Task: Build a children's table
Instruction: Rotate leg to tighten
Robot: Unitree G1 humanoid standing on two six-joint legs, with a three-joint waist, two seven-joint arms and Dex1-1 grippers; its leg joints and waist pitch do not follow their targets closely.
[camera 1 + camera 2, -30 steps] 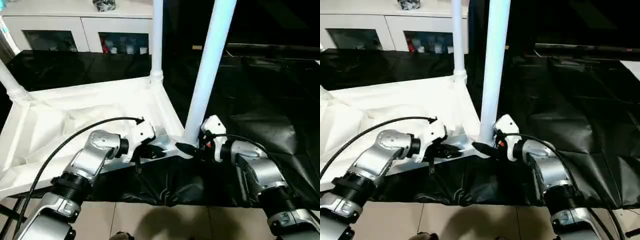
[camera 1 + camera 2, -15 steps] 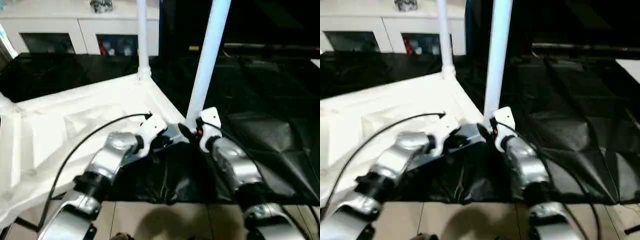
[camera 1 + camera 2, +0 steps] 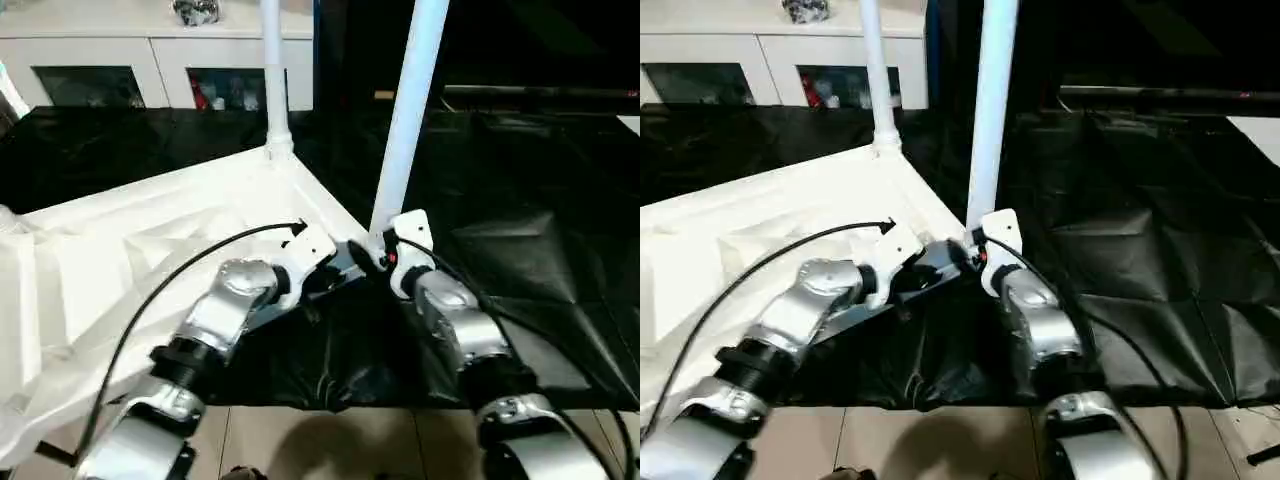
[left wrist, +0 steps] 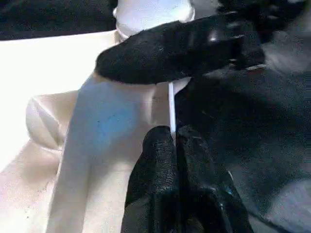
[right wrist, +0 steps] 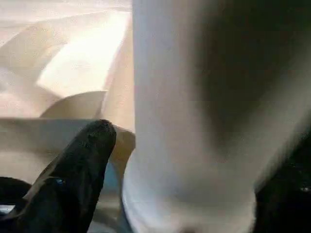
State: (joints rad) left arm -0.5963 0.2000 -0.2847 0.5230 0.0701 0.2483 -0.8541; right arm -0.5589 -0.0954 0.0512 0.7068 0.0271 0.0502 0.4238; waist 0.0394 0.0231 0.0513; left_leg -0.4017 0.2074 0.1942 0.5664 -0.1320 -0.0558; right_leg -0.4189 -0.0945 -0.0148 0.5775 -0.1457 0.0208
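Clearly the step in hand is seating the near leg into the corner socket of the tabletop, which lies underside-up on the black-covered work table, reaching from about nine o'clock to the middle of the head views. The leg stands nearly upright, tipped slightly toward one o'clock, its flared end at that near corner. The right gripper sits at the foot of the leg; in its wrist view one black finger lies just beside the flared base, with the jaws standing wide and not visibly clamped on the tube. The left gripper has its fingers pressed together on the thin edge of the tabletop near the same corner — a steadying pinch, it seems. To finish well, the robot would probably keep that edge held down and press or twist the leg straight along the socket's axis, correcting the lean first, since a tilted leg could bind or pop out. Another leg already stands at the far corner, toward twelve o'clock, and a third socket end shows at nine o'clock. White cabinets sit behind. Both grippers crowd one corner — their fingers nearly touch — so room to regrip is tight.
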